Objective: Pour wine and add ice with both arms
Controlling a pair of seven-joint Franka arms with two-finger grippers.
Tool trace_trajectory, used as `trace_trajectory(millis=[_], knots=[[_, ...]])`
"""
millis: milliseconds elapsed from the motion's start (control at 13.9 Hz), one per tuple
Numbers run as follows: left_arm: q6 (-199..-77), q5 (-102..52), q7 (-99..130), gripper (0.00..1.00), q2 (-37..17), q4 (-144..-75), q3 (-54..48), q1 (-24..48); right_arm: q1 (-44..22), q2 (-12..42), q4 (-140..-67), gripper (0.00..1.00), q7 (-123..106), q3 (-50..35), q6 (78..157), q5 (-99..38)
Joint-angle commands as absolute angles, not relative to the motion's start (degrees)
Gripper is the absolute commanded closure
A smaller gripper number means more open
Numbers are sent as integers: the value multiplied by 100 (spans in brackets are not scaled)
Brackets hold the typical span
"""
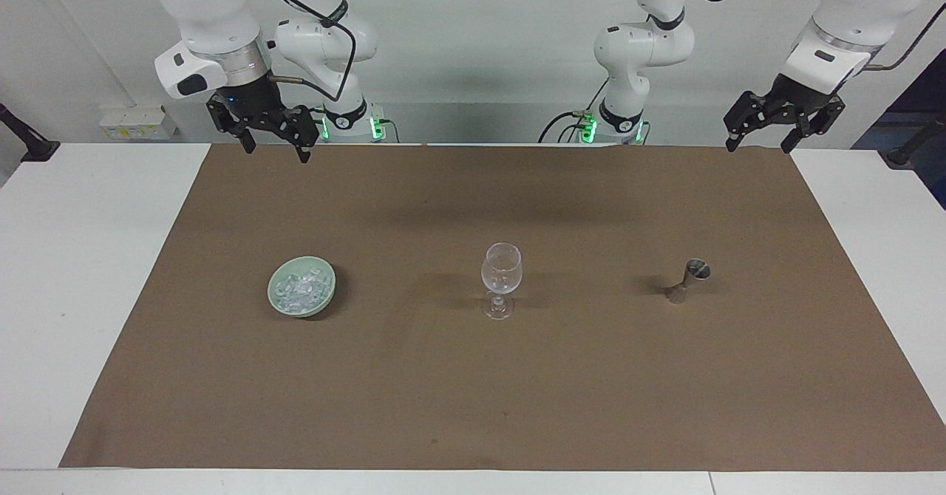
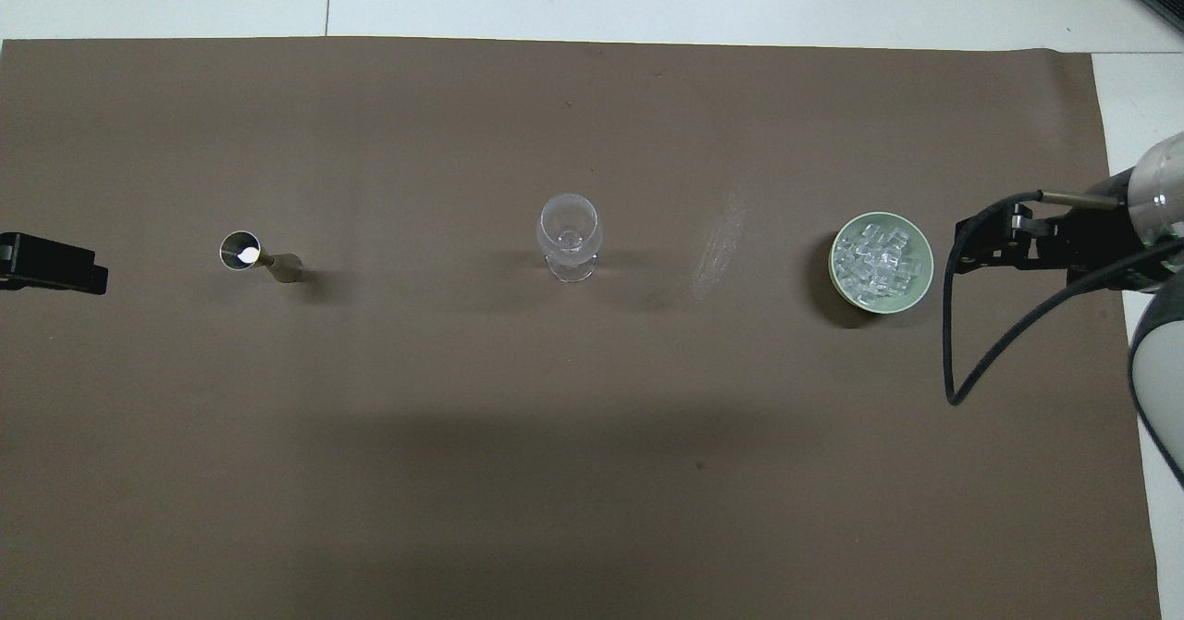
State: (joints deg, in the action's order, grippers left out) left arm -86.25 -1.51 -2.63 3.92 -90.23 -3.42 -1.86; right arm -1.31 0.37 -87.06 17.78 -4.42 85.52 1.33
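A: Where is the ice [image 1: 300, 289] relative to the right gripper [image 1: 275, 139]?
B: In the pale green bowl [image 1: 325, 300] on the brown mat [image 1: 473, 391], well apart from that gripper, which hangs high over the mat, fingers spread, holding nothing
A: And the left gripper [image 1: 763, 134]?
B: Also spread and empty, over its own end of the mat. The metal jigger [image 1: 689, 281] stands nearest it, the wine glass [image 1: 501, 279] between jigger and bowl

Even bright overhead light; soft shadows beside bowl [image 1: 301, 286], wine glass [image 1: 501, 281], jigger [image 1: 687, 281]; pale glare streak on mat [image 2: 717, 245]; focus sharp.
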Motion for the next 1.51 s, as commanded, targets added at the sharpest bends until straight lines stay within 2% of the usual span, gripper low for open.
trace_trajectory(millis=[0, 1438], knots=[[-8596, -211, -255, 0, 536, -9184, -316, -158, -35, 18, -8719, 0, 1687, -483, 8543, 18], [-8315, -642, -237, 0, 589, -9228, -369, 53, -35, 18, -8719, 0, 1687, -483, 8543, 18]])
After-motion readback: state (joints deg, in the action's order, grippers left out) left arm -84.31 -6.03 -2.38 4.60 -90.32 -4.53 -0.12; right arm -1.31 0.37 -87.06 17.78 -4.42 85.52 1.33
